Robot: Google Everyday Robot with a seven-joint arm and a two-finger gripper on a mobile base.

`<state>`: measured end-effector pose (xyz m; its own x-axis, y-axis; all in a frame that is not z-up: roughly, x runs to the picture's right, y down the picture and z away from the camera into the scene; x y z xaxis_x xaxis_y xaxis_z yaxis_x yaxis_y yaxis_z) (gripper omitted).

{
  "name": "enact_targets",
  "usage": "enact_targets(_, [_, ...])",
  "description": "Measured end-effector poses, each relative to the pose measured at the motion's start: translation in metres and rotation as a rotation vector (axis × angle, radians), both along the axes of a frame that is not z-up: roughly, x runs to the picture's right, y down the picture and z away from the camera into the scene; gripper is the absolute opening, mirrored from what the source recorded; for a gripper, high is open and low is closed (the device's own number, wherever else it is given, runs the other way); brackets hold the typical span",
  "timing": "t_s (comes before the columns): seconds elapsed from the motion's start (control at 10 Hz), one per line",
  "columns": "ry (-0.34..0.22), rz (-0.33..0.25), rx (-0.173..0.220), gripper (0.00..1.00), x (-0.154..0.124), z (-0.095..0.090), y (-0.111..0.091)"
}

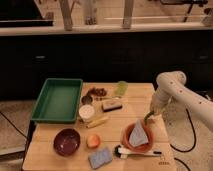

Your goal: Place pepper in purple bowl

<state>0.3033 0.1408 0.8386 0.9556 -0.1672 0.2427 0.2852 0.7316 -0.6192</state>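
The pepper [147,119] is a small green curved piece hanging from my gripper [149,116], which is shut on it. Gripper and pepper hover just above the back rim of the orange bowl [127,143], at the table's right side. The white arm [172,87] reaches in from the right. The purple bowl [67,141] sits empty at the front left of the wooden table [135,97], far to the left of the gripper.
A grey cloth [138,134] lies in the orange bowl. A green tray [57,99] stands back left. Between the bowls are a white cup [86,112], a yellow corn-like item [97,122], an orange fruit [93,141], a blue sponge [100,157] and a brush [137,153]. A pale green cup [121,88] stands at the back.
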Motion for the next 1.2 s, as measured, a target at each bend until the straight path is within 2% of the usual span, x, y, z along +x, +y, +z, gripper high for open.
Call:
enact_targets(0.5, [-0.009, -0.002, 0.008, 0.00, 0.001, -0.008, -0.013])
enact_targets(1.0, [-0.093, -0.062, 0.056, 0.00, -0.024, -0.039, -0.042])
enact_targets(1.2, [-0.131, -0.107, 0.077, 0.00, -0.041, -0.055, -0.055])
